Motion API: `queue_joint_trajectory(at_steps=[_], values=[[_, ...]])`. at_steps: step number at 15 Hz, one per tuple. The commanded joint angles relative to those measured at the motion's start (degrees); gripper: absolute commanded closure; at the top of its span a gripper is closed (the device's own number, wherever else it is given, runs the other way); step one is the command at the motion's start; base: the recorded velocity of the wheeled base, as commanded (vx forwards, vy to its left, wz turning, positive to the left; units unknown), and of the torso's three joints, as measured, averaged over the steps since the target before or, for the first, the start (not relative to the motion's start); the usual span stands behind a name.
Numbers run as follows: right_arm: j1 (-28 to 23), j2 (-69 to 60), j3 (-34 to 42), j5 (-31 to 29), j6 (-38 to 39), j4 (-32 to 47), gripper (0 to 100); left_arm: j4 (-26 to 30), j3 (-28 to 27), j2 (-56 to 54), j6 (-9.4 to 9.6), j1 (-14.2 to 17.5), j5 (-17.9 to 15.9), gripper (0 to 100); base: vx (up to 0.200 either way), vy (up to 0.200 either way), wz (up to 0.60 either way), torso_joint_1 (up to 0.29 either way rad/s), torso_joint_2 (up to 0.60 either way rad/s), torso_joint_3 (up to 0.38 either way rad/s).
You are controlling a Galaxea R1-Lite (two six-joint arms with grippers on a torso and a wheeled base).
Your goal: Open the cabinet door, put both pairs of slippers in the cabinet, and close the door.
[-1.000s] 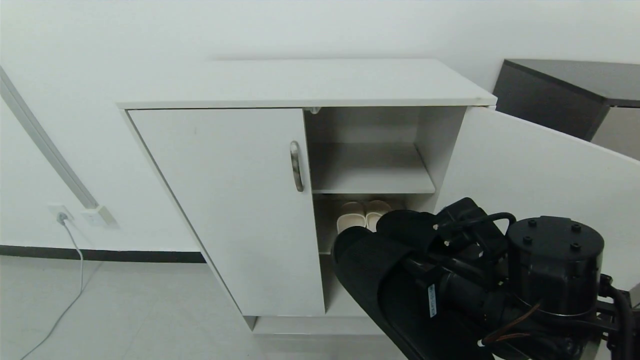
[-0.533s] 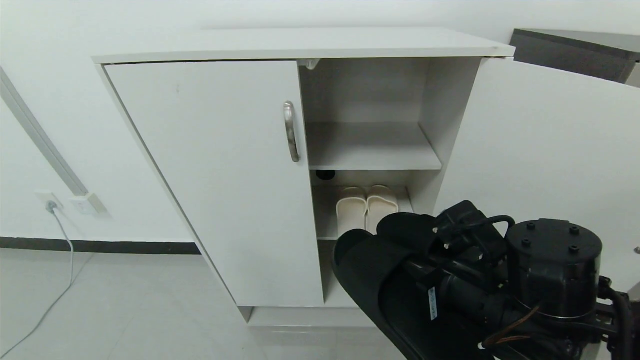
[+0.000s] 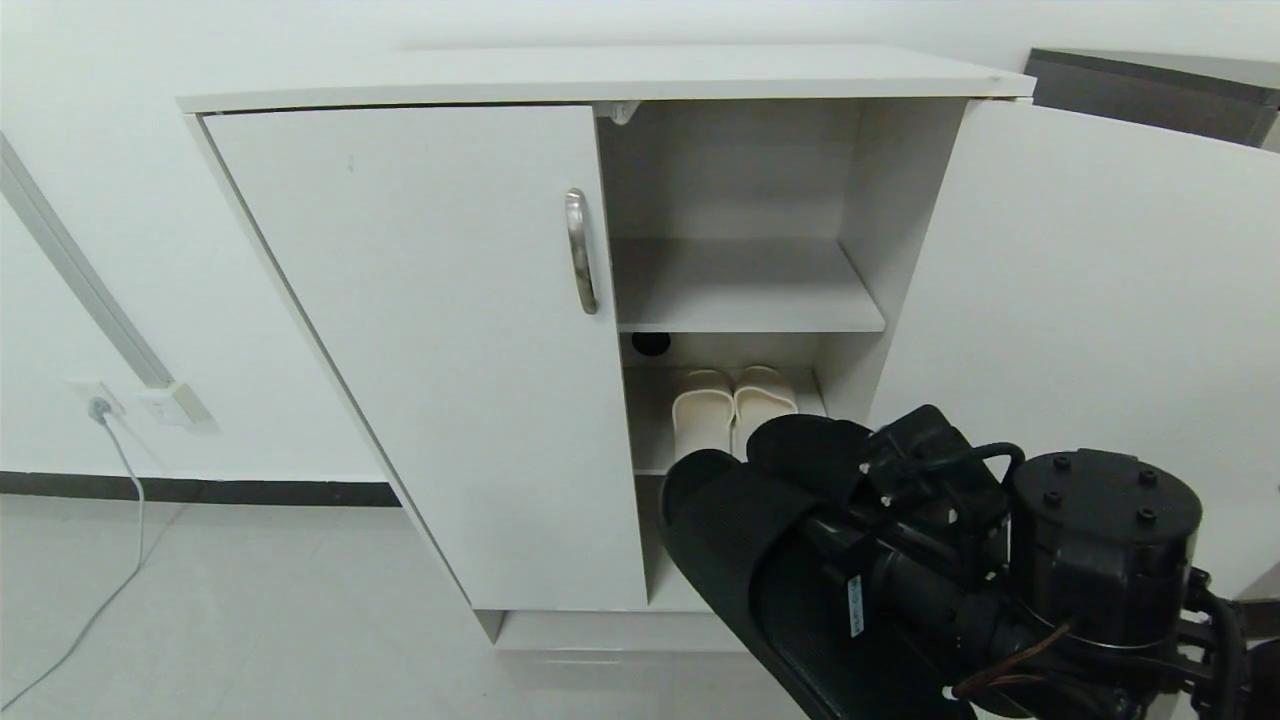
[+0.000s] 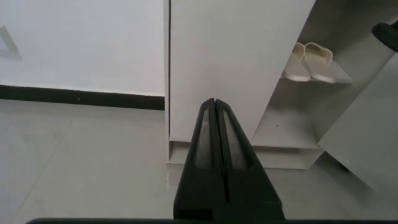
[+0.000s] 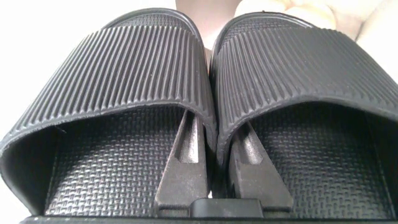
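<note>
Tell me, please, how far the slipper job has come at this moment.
Done: the right door stands open, and the cream slippers lie on a shelf inside the cabinet. In hand: the right gripper is shut on the black slippers, held before the opening. To do: set that pair inside and close the door. The left gripper is shut and empty.

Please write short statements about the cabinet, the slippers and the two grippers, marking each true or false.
1. The pair of cream slippers lies on the white cabinet's lower shelf. True.
2. The right gripper is shut on the pair of black ribbed slippers. True.
3. Both cabinet doors stand open. False: the left door is shut; only the right door is open.
4. The left gripper holds one cream slipper. False: it is shut on nothing, above the floor.
</note>
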Motion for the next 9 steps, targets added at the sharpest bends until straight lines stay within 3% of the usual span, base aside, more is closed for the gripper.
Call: queue_joint_trajectory(at_steps=[1, 3, 5, 9], values=[[0.8, 3.5, -0.4, -1.7, -0.9, -2.2, 100, 0.0, 0.0, 0.0, 0.08, 0.0, 0.0, 100, 0.000, 0.000, 0.00, 0.000, 0.00, 0.000], [1.8, 8.4, -6.8, -11.4, 0.1, -0.9, 100, 0.0, 0.0, 0.0, 0.08, 0.0, 0.0, 100, 0.000, 0.000, 0.00, 0.000, 0.00, 0.000], [1.9, 11.0, -12.7, -13.2, 2.5, 2.4, 100, 0.0, 0.0, 0.0, 0.25, 0.0, 0.0, 100, 0.000, 0.000, 0.00, 0.000, 0.00, 0.000], [1.9, 10.3, -24.8, -18.5, 8.2, 20.4, 100, 0.0, 0.0, 0.0, 0.16, 0.0, -0.1, 100, 0.000, 0.000, 0.00, 0.000, 0.00, 0.000]])
